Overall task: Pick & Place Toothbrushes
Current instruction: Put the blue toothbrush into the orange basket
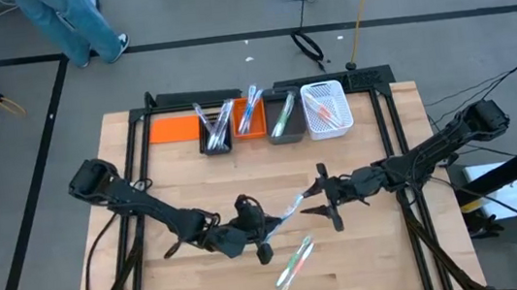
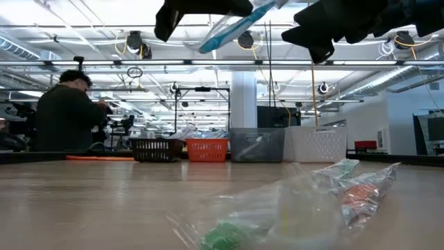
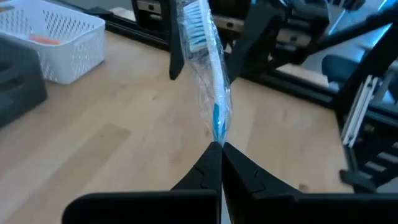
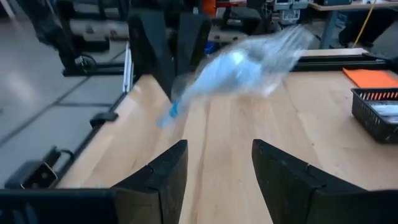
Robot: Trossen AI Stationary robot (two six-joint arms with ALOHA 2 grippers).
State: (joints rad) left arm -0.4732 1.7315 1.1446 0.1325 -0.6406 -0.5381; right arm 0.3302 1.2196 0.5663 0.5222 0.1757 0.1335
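1. Above the middle of the wooden table (image 1: 195, 186), the left gripper (image 1: 270, 230) pinches one end of a blue toothbrush in a clear wrapper (image 1: 292, 207), its two dark fingers (image 3: 208, 167) pressed together on the handle tip while the bristle end points away toward the right arm.
2. The right gripper (image 1: 326, 196) waits just beside the raised brush's free end, jaws spread and holding nothing; its wrist view shows the wrapped brush in front of the open fingers (image 4: 163, 174).
3. From table height, the held brush hangs high over the board between the two dark grippers.
4. Two more wrapped toothbrushes (image 1: 294, 263), green and pink showing through the plastic, lie on the bare wood near the table's front edge, just in front of the left gripper.
5. Along the far edge stands a row of bins: a black basket (image 1: 216, 142) with several brushes, an orange bin (image 1: 253, 129) with blue ones, a grey bin (image 1: 284, 134) and a white basket (image 1: 329, 129) with pink ones inside.
6. A flat orange sheet (image 1: 174, 129) lies beside the black basket.
7. A standing person (image 2: 67, 114) shows in the room behind the table.
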